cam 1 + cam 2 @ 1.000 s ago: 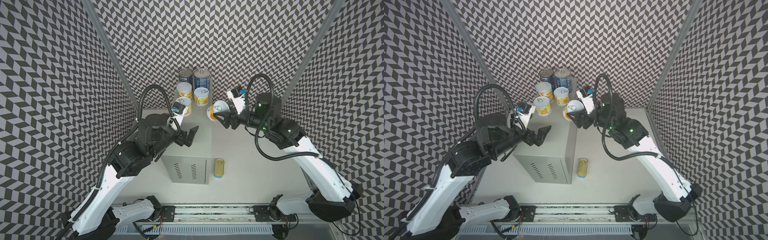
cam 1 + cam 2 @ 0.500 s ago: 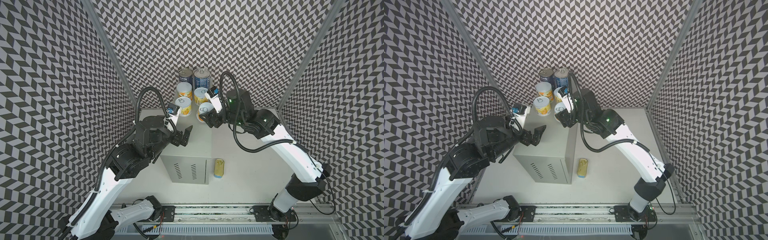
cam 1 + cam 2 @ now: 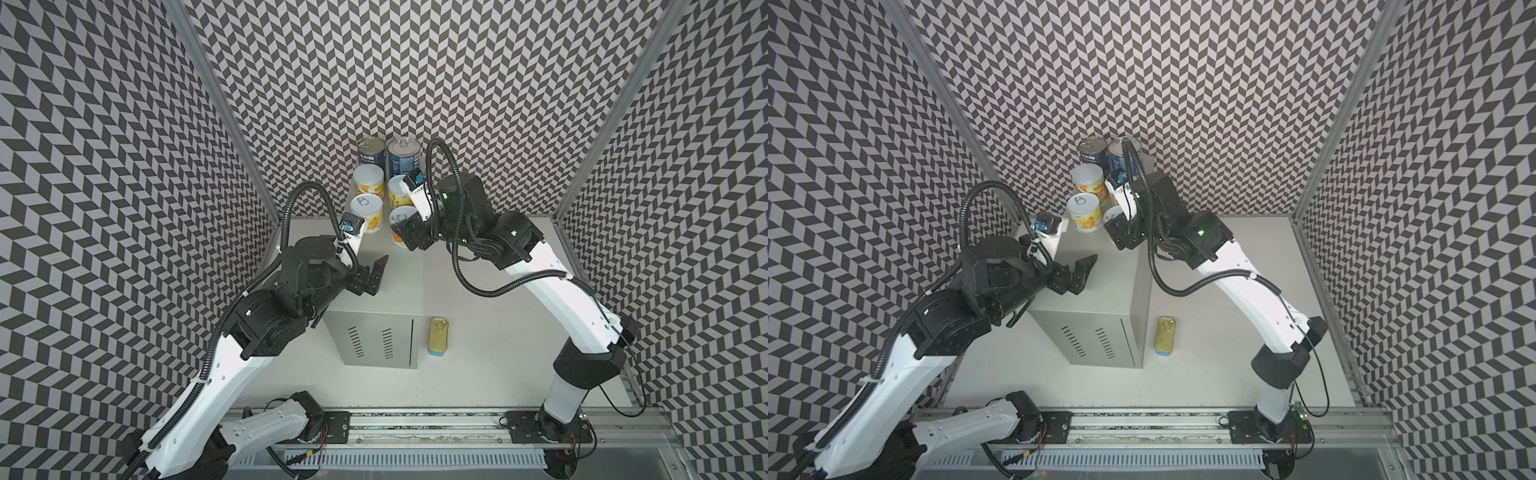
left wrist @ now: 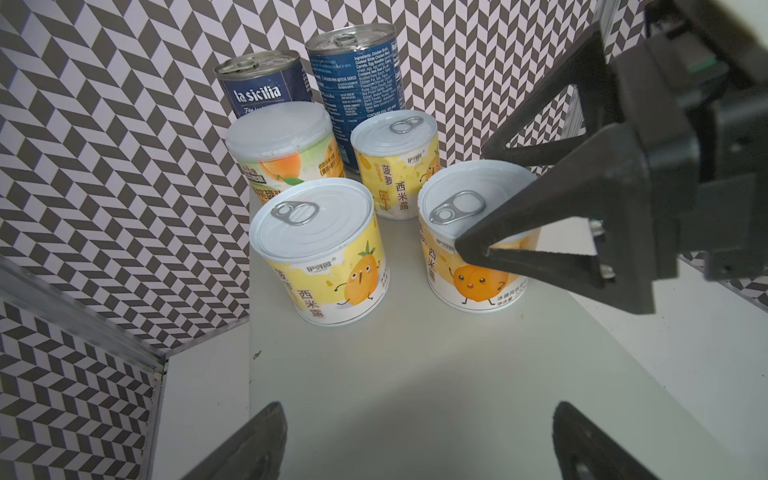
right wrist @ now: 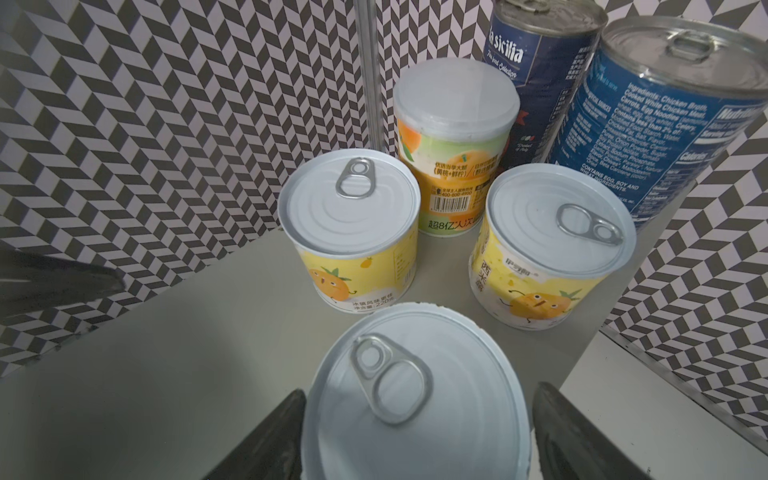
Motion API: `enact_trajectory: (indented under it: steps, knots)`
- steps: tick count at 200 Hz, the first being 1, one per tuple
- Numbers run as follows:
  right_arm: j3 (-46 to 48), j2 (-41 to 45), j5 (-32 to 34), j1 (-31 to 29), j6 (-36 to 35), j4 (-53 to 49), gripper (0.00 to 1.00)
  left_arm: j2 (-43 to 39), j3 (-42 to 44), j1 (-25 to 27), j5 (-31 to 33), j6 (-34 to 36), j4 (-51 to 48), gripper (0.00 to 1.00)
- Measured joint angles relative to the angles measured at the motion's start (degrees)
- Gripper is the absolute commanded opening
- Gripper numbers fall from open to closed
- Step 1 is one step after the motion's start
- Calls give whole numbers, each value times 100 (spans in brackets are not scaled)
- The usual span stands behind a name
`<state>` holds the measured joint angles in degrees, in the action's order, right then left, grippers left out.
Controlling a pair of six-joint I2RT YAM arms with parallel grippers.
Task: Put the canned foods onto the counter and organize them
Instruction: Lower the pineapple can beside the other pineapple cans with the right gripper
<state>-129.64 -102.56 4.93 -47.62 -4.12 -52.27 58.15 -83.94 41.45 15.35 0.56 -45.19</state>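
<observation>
Fourth fruit can [image 4: 473, 266]: newly carried onto surface [image 3: 399, 282]. Right hand [image 5: 419, 390] around it; whether gripping, we cannot tell. Left hand [image 4: 417, 409] wide, empty. SPAM tin [image 3: 438, 341] outstanding.

Yellow fruit cans [image 4: 320, 257], dark-blue tins [image 4: 266, 93], grey counter [image 3: 374, 340], black-and-white chevron walls [image 3: 415, 62]

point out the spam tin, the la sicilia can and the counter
spam tin [image 3: 438, 338], a top view, on its gold lid
la sicilia can [image 4: 259, 94], left wrist view, on its blue label
counter [image 3: 372, 336], a top view, on its vented front
</observation>
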Motion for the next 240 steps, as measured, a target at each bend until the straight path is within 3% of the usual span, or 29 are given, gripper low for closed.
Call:
enact_trajectory:
  steps: [50, 119, 161, 240]
  knots:
    - [26, 31, 116, 0, 9, 168, 96, -249, 442, -133, -26, -2, 374, 100]
    - [1792, 846, 129, 0, 48, 922, 100, -761, 1102, -212, -680, 94, 938, 100]
    - [2291, 1073, 129, 0, 94, 1471, 98, -826, 1414, -212, -951, 131, 1115, 100]
    - [2367, 1058, 127, 15, 326, 2015, 81, -1014, 1541, -212, -949, 133, 1311, 100]
